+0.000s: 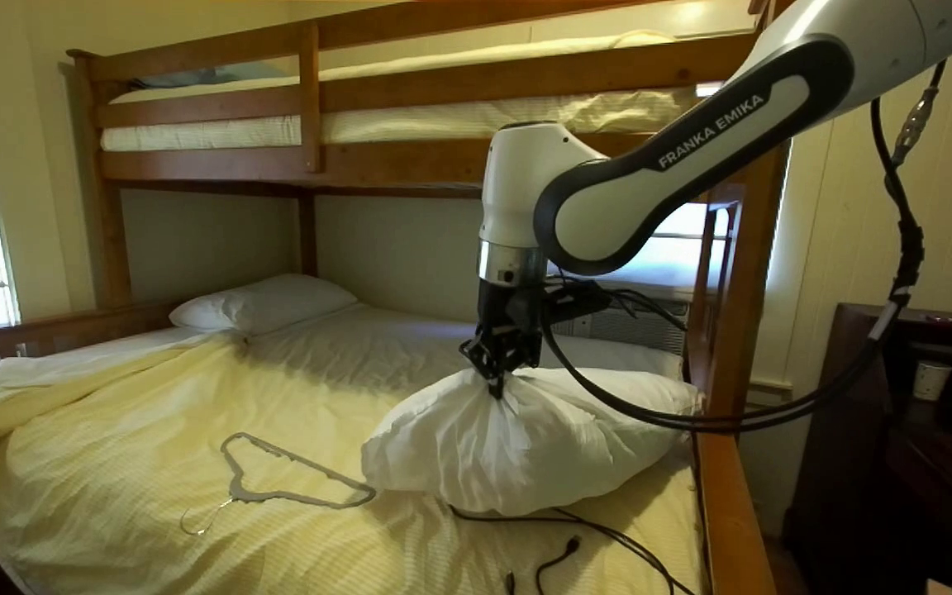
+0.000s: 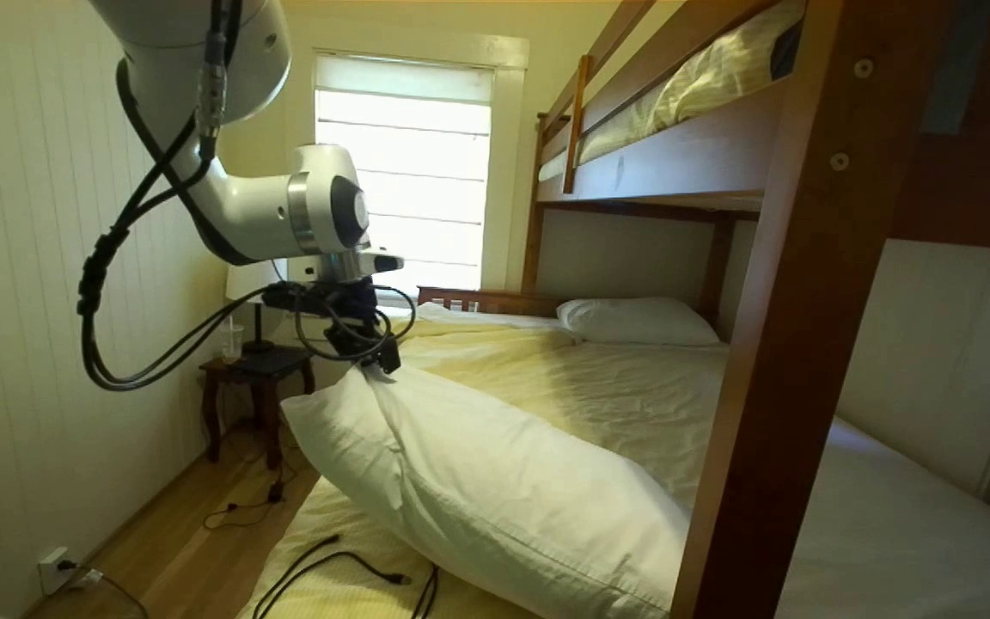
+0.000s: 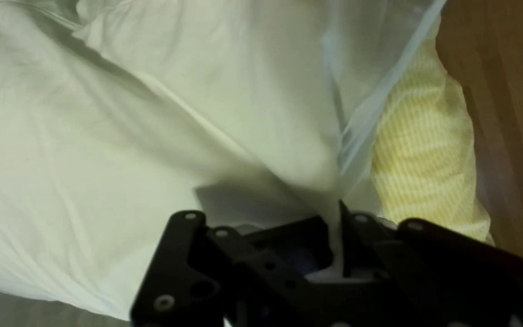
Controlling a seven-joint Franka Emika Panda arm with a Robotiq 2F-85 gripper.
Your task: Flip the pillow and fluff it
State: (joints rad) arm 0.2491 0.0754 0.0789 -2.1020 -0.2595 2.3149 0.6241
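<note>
The large puffy white pillow (image 1: 542, 454) is on the yellow-covered lower bunk, near the wooden post; it also shows in an exterior view (image 2: 495, 464). My gripper (image 1: 498, 382) comes from above and is shut on a fold of its case, also seen in an exterior view (image 2: 381, 364). The fabric gathers into folds below the fingers. The pinched side is raised and the pillow slopes down toward the post, which hides part of it. In the wrist view the pillow (image 3: 84, 136) fills much of the picture, and white cloth runs between the fingers (image 3: 336, 236).
A grey hanger (image 1: 302, 498) lies beside the pillow on the bed (image 1: 137, 463). Black cables (image 1: 608, 541) lie in front of it. The smaller white pillow (image 1: 269, 302) is at the far end. The upper bunk (image 1: 410, 159) and a post (image 2: 787, 344) stand close to the arm.
</note>
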